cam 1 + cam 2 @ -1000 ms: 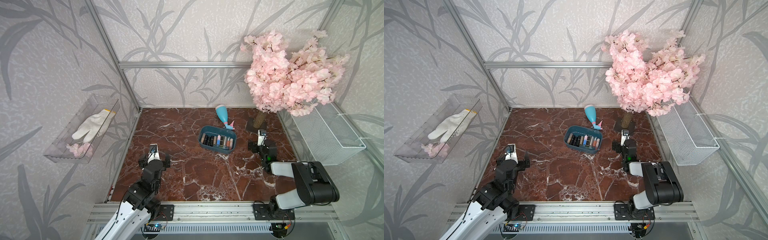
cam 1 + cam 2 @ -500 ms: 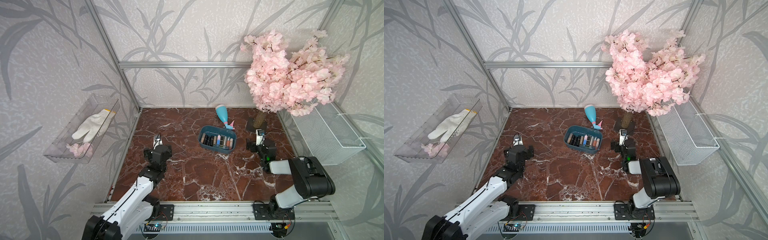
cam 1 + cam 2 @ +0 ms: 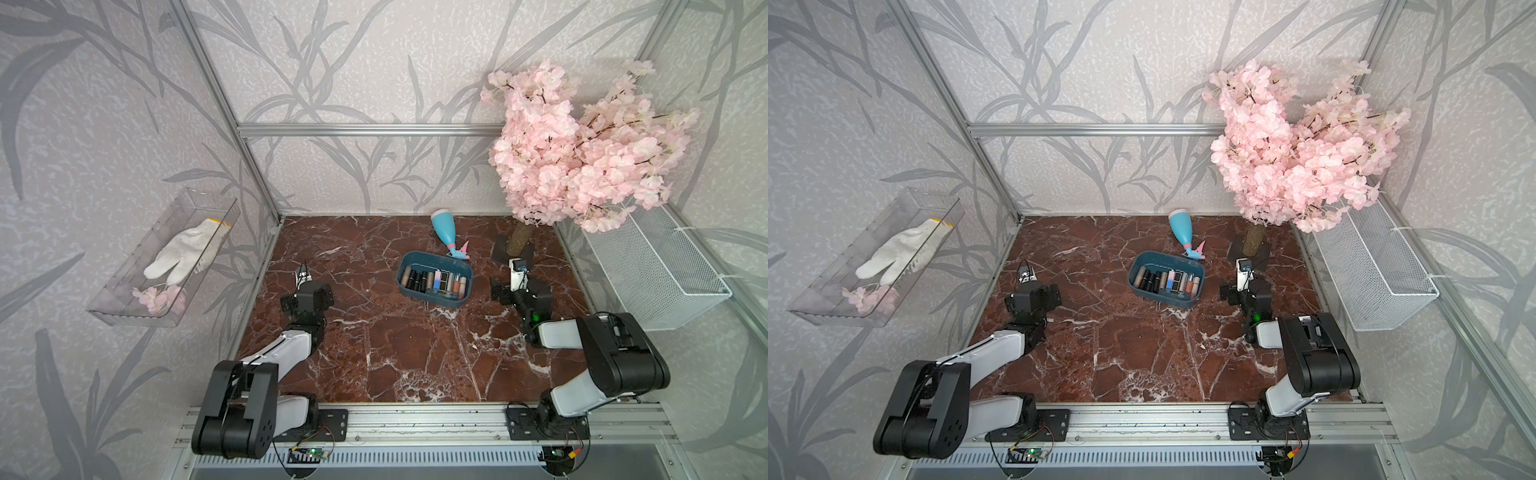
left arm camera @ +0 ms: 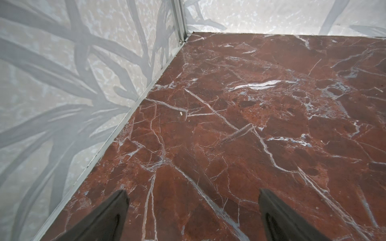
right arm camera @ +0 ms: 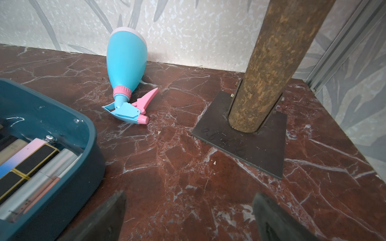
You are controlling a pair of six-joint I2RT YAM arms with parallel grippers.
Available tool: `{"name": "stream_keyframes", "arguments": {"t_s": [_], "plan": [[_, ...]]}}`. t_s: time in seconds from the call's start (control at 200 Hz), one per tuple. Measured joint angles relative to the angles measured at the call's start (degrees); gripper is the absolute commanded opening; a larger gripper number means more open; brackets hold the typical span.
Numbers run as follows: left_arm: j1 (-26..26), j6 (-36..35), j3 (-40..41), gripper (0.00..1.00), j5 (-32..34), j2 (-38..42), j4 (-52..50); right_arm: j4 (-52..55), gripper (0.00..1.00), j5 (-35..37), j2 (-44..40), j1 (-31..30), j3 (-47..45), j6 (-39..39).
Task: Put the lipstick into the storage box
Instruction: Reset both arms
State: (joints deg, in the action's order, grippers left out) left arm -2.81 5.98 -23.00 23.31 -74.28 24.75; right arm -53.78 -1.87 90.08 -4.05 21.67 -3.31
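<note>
Both spread apart and empty, left hand, right hand, lipsticks in storage box, base plate scrawl unreadable.

Both top views look from high above the front rail, tilted down toward the back wall. They are far enough off to share the whole marble tabletop.

The left wrist view sits low and close behind the left gripper. It faces bare marble ahead of the jaws, toward a wall corner.

The right wrist view sits equally low behind the right gripper. It sees the spray bottle and tree trunk ahead of its jaws, with the storage box beside them. All 3 also show in both top views.
</note>
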Motion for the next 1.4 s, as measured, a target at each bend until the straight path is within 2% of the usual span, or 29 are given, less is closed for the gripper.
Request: {"name": "stream_keyframes", "arguments": {"t_s": [0.155, 0.515, 0.705, 1.24, 1.4], "plan": [[1.46, -1.09, -1.77, 1.00, -3.17, -4.85, 3.48, 0.00, 0.99, -0.15, 0.00, 0.00, 0.00, 0.00], [3.26, -1.60, -2.75, 1.00, -10.95, -10.05, 12.09, 0.00, 0.99, -0.17, 0.00, 0.00, 0.00, 0.00], [3.28, -3.15, -1.95, 1.00, -15.82, -11.02, 15.63, 0.00, 0.99, -0.17, 0.00, 0.00, 0.00, -0.02], [5.20, -3.37, -1.77, 1.00, -20.26, -11.72, 16.96, 0.00, 0.99, -1.16, 0.00, 0.00, 0.00, -0.24], [5.97, -3.50, -1.60, 1.00, -23.76, -11.72, 17.57, -0.26, 0.99, -3.23, 0.02, 0.00, -0.07, -0.87]]}}
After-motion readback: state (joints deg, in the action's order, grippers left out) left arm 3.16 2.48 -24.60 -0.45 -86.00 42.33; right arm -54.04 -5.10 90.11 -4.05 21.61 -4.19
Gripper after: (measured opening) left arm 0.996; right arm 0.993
